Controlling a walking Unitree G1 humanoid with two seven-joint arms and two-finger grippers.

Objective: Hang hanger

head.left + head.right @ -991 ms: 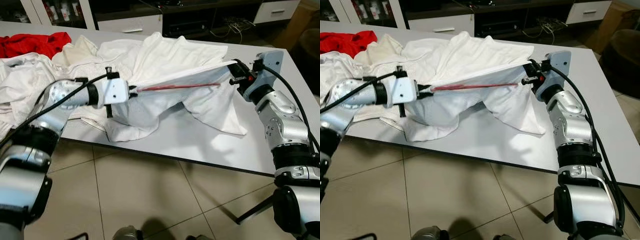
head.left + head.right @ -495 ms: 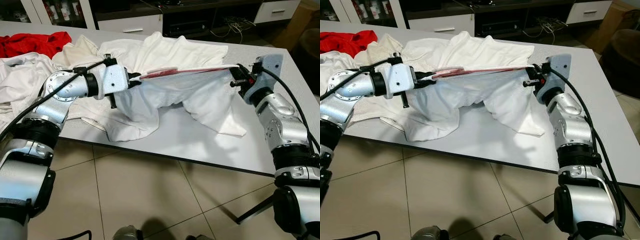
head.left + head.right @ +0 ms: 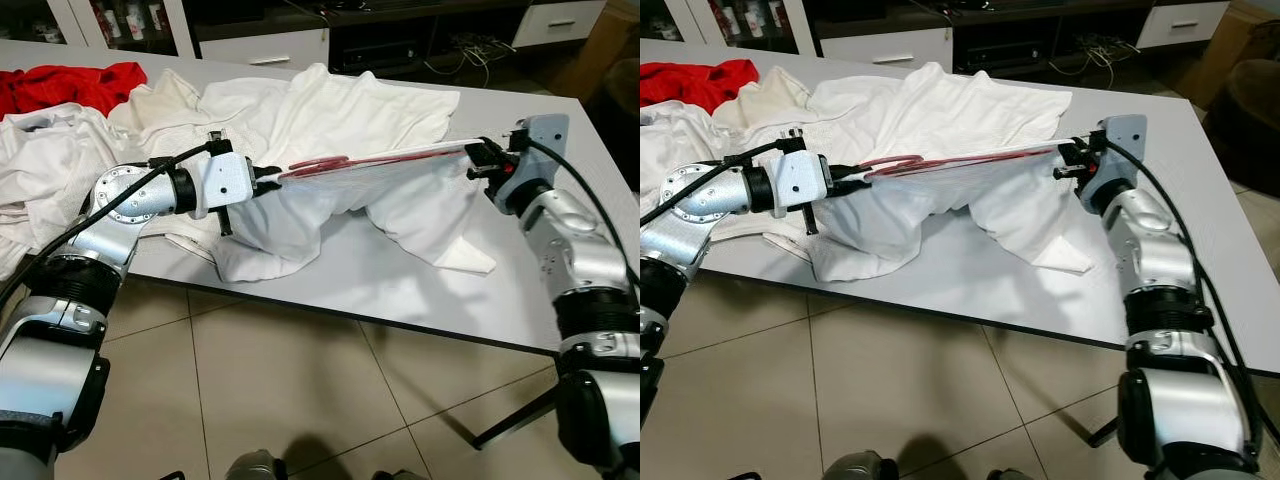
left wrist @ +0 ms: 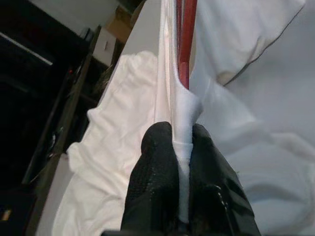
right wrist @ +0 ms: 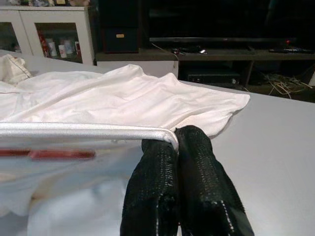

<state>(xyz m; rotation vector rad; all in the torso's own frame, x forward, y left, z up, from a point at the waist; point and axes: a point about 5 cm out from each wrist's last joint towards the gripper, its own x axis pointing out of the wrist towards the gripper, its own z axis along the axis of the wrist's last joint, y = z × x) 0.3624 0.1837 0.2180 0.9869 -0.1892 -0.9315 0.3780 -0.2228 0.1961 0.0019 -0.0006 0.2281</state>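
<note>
A red hanger lies inside a white garment that is stretched taut above the grey table between my two grippers. My left gripper is shut on a fold of the garment's edge; in the left wrist view the fold sits between the black fingers and the red hanger runs on just beyond. My right gripper is shut on the other end of the hem. The hanger's curved red end pokes out of the cloth near the left gripper. The garment's lower part droops onto the table.
More white clothes and a red cloth are heaped on the table's left side. Bare table lies to the right and in front of the garment. The table's front edge borders a tiled floor. Dark cabinets stand behind.
The left gripper is about where it was. The right gripper edged right. The garment's edge is pulled straighter, and the hanger's red curved end now shows outside the cloth.
</note>
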